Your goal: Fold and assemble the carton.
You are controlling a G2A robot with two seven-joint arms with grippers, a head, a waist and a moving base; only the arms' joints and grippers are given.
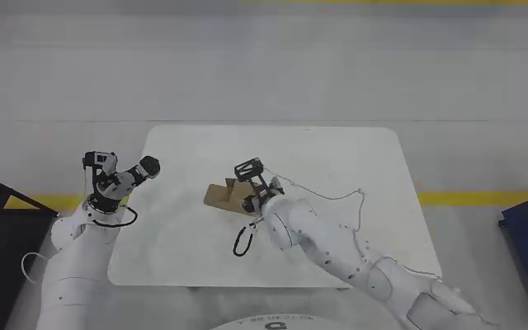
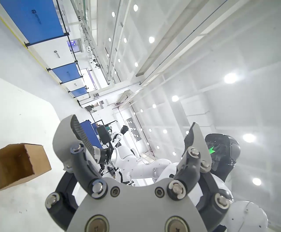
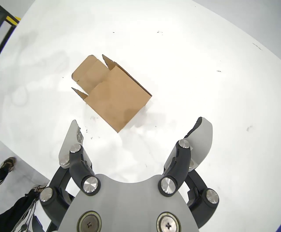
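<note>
Carton (image 3: 112,94) on bench (image 3: 197,55): body squared up, end flaps not yet closed. Right claw (image 3: 138,124) and left claw (image 2: 134,122) both spread wide, holding nothing.

— What stands here?
— A white table (image 1: 346,165) with rounded corners, a few dark specks (image 3: 159,32) on its top.
— And around it?
— A yellow line (image 1: 470,198) runs across the grey floor. Blue panels (image 2: 33,19) and round ceiling lights (image 2: 230,78) are farther off.
</note>
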